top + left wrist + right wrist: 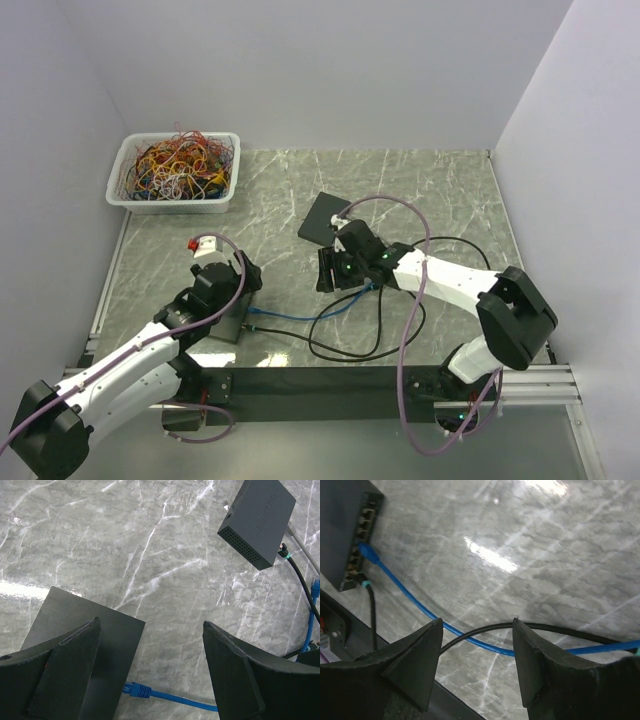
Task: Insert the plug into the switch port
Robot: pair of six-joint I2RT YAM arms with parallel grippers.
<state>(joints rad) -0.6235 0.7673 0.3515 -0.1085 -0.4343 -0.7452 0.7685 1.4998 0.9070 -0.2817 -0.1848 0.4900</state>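
A dark switch (224, 327) lies under my left gripper (243, 276); it also shows in the left wrist view (85, 650) and the right wrist view (342, 525). A blue plug (366, 550) sits in one of its ports, seen too in the left wrist view (136, 690). The blue cable (310, 312) runs right; its other plug (316, 583) lies loose on the table. A second switch (325, 216) lies farther back (257, 520) with a black plug (284, 553) at it. My left gripper (151, 622) is open and empty. My right gripper (326, 270) (477, 621) is open above the cables.
A black cable (350, 350) loops between the two switches across the near table and ends in a teal-tipped plug (364, 583) beside the blue one. A white bin (125, 196) of tangled wires stands at the back left. Walls close in left, right and back.
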